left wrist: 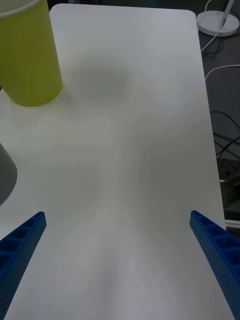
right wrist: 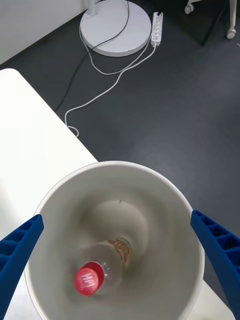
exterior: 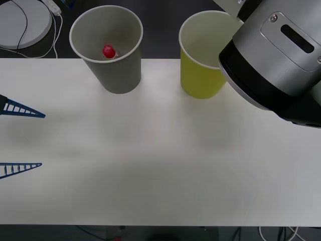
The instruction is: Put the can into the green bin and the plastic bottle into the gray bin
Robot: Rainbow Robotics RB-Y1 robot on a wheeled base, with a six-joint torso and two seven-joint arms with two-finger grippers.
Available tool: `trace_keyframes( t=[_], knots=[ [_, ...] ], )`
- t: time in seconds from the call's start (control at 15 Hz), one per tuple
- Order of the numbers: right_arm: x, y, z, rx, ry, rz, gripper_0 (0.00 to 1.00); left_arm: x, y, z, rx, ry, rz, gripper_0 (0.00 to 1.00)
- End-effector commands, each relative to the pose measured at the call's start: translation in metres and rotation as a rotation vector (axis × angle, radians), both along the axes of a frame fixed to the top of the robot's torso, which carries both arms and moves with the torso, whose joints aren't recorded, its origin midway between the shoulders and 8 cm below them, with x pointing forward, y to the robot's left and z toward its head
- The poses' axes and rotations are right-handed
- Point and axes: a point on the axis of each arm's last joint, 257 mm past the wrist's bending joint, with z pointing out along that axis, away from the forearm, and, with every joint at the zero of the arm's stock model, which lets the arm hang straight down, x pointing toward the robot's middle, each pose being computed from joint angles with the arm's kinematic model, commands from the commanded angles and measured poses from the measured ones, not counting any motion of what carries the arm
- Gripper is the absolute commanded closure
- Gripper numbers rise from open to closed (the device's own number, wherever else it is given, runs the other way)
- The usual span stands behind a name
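The gray bin (exterior: pixel 106 47) stands at the table's far edge, left of the green bin (exterior: pixel 200 65). Inside it lies the plastic bottle (exterior: pixel 109 51), red cap up. The right wrist view looks straight down into a pale-walled cup (right wrist: pixel 165 220) holding that bottle (right wrist: pixel 100 272), and my right gripper (right wrist: pixel 116 215) is open above its rim. My right arm (exterior: pixel 276 60) covers the green bin's right side. At the table's left side my left gripper (exterior: pixel 42 140) hovers open and empty; its wrist view shows the green bin (left wrist: pixel 30 60) and a sliver of the gray bin (left wrist: pixel 5 172). The can is out of view.
The white table (exterior: pixel 160 160) stretches bare in front of both bins. Beyond its far edge, on the dark floor, lie a round white lamp base (exterior: pixel 22 22), cables and a power strip (right wrist: pixel 156 27).
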Motion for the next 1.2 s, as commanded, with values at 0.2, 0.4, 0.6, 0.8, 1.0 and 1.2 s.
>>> trace_keyframes(
  t=[0.2, 0.4, 0.6, 0.8, 1.0, 1.2],
  knots=[
    [0.003, -0.013, 0.003, 0.017, 0.024, 0.046, 0.0, 0.0, 0.0, 0.0, 0.0, 0.0, 0.0, 0.0],
    [-0.002, -0.032, 0.003, -0.014, 0.039, 0.076, 0.0, 0.0, 0.0, 0.0, 0.0, 0.0, 0.0, 0.0],
    [-0.003, -0.048, -0.001, -0.024, 0.037, 0.1, 0.0, 0.0, 0.0, 0.0, 0.0, 0.0, 0.0, 0.0],
    [-0.008, -0.066, -0.005, -0.037, 0.031, 0.127, 0.0, 0.0, 0.0, 0.0, 0.0, 0.0, 0.0, 0.0],
    [-0.019, -0.079, -0.005, -0.044, 0.023, 0.163, 0.0, 0.0, 0.0, 0.0, 0.0, 0.0, 0.0, 0.0],
    [-0.028, -0.091, -0.009, -0.032, 0.011, 0.198, 0.0, 0.0, 0.0, 0.0, 0.0, 0.0, 0.0, 0.0]
  ],
)
